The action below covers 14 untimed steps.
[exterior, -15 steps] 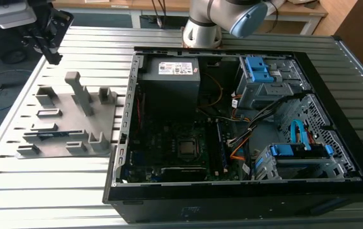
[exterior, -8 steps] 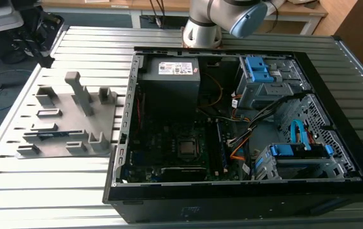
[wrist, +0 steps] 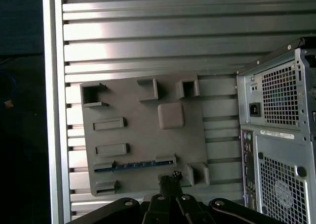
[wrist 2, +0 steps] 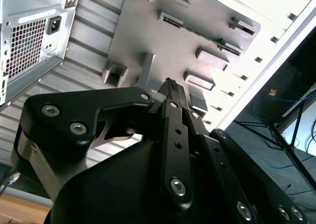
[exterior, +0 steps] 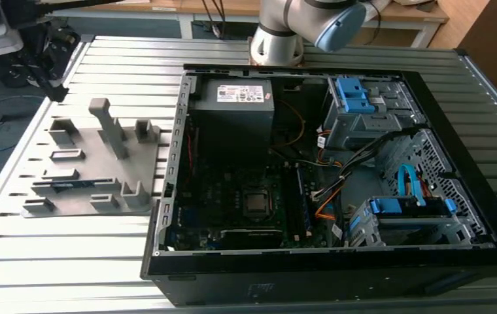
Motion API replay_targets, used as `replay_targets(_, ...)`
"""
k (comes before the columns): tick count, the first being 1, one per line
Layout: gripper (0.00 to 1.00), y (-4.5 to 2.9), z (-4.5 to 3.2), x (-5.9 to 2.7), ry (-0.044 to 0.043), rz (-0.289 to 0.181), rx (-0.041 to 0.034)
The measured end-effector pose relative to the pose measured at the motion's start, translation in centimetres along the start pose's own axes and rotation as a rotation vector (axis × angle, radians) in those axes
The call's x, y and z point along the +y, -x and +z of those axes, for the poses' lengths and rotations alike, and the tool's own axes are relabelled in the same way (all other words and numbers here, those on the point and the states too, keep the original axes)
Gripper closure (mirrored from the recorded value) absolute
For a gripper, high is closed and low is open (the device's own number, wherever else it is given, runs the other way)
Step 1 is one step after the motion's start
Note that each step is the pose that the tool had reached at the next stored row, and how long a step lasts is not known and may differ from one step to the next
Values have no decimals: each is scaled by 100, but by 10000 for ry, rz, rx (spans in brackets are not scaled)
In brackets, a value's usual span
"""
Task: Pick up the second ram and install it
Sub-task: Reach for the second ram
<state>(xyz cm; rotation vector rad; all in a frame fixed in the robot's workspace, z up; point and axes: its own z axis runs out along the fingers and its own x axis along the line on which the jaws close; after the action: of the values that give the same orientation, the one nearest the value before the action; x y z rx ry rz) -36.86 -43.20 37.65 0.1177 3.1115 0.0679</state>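
The second ram (wrist: 133, 166) is a thin blue-green strip standing on edge between two blocks of the grey fixture plate (wrist: 143, 135). It also shows in the exterior view as a blue-green strip (exterior: 67, 185) low on the fixture, and in the second wrist view as a dark line (wrist 2: 200, 32). My gripper (wrist: 171, 178) hangs high above the fixture. Its black fingers (wrist 2: 172, 88) are pressed together with nothing between them. It is well apart from the ram.
An open black computer case (exterior: 318, 176) lies on the slatted metal table (exterior: 74, 261), at the exterior view's right of the fixture. Inside are the motherboard with its processor (exterior: 255, 203), cables and blue drive brackets (exterior: 353, 95). The case's rear panel (wrist: 276, 130) stands beside the fixture.
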Motion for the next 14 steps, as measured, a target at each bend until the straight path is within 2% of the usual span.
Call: replay_targets(14,90,-119,153,-71,-4,1,3)
